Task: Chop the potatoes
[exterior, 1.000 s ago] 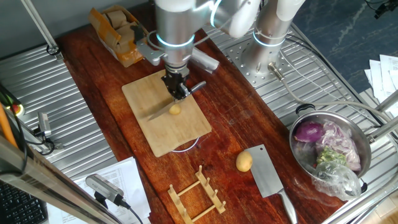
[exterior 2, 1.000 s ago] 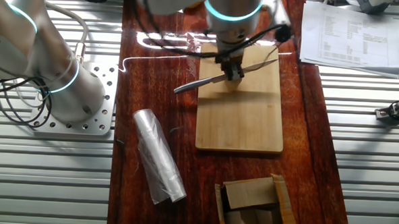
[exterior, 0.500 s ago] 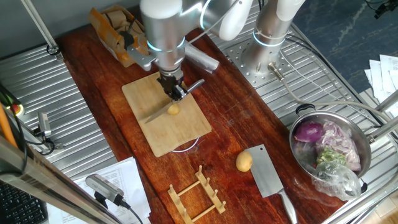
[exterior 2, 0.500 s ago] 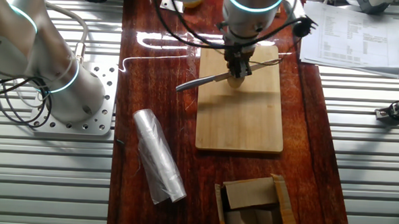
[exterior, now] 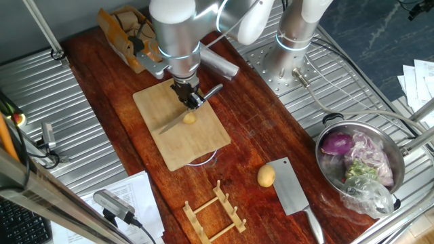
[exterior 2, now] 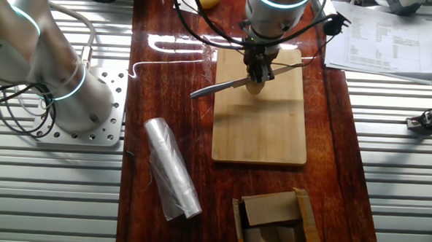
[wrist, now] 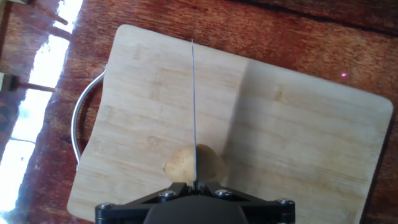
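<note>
As the claw (exterior: 192,99), clamped on the knife (exterior 2: 225,83), had barely moved, its blade sat across the potato (wrist: 193,164) mid-board on the cutting board (wrist: 298,143), while another potato (exterior: 266,176) waited on the counter (exterior: 251,135).

Tool (wrist: 194,198) fingertips just above hand view's bottom edge; potato (wrist: 193,163) partly hidden behind blade.
</note>
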